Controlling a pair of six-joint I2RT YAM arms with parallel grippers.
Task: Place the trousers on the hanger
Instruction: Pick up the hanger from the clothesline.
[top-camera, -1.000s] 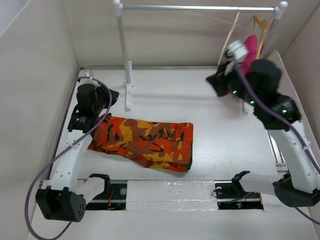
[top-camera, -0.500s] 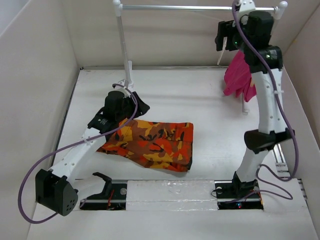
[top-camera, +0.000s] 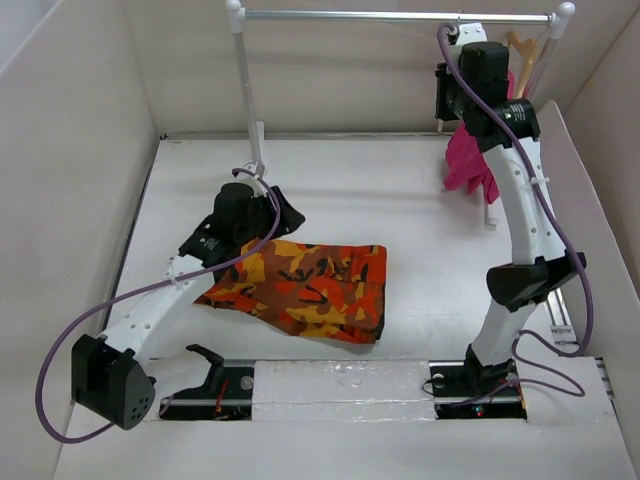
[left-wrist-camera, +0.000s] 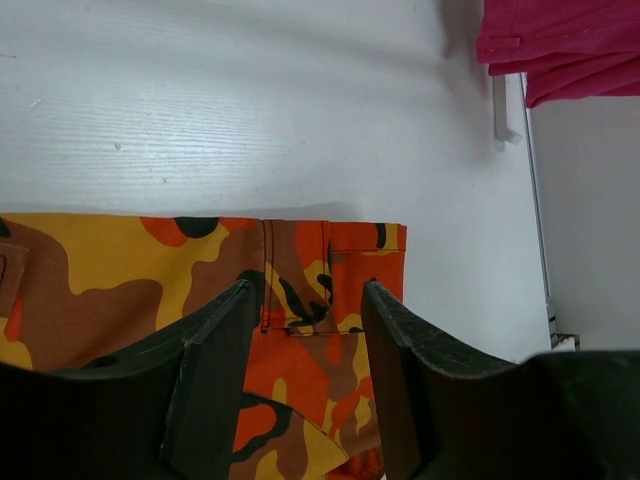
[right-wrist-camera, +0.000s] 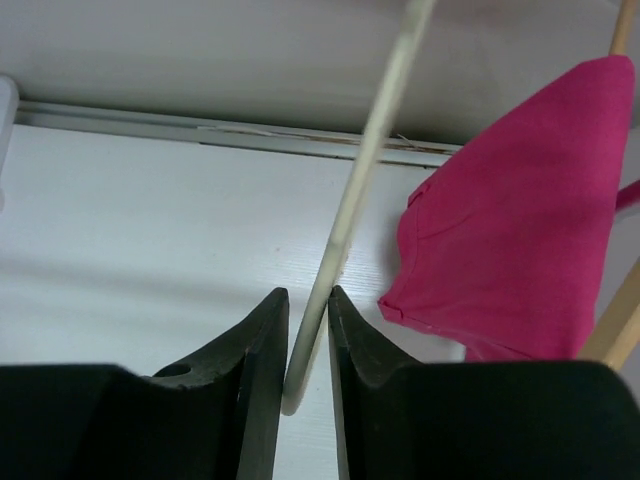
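Observation:
The camouflage trousers (top-camera: 300, 285) lie folded flat on the table in front of the left arm; they also show in the left wrist view (left-wrist-camera: 150, 270). My left gripper (top-camera: 285, 214) (left-wrist-camera: 305, 300) is open and empty, hovering over the trousers' upper edge. My right gripper (top-camera: 441, 95) (right-wrist-camera: 307, 295) is raised up by the rail and is shut on one thin arm of the cream hanger (right-wrist-camera: 370, 150), which hangs from the rail. Only a short pale bit of the hanger (top-camera: 438, 124) shows in the top view.
A metal rail (top-camera: 400, 16) on a white post (top-camera: 245, 100) spans the back. A magenta-pink garment (top-camera: 470, 160) (right-wrist-camera: 520, 220) hangs on a tan wooden hanger (top-camera: 520, 45) (right-wrist-camera: 615, 320) just right of my right gripper. White walls enclose the table.
My right arm has moved to the rail and its jaws now hold the cream hanger's arm. My left arm swung from the trousers' left end to over their upper edge, then stayed.

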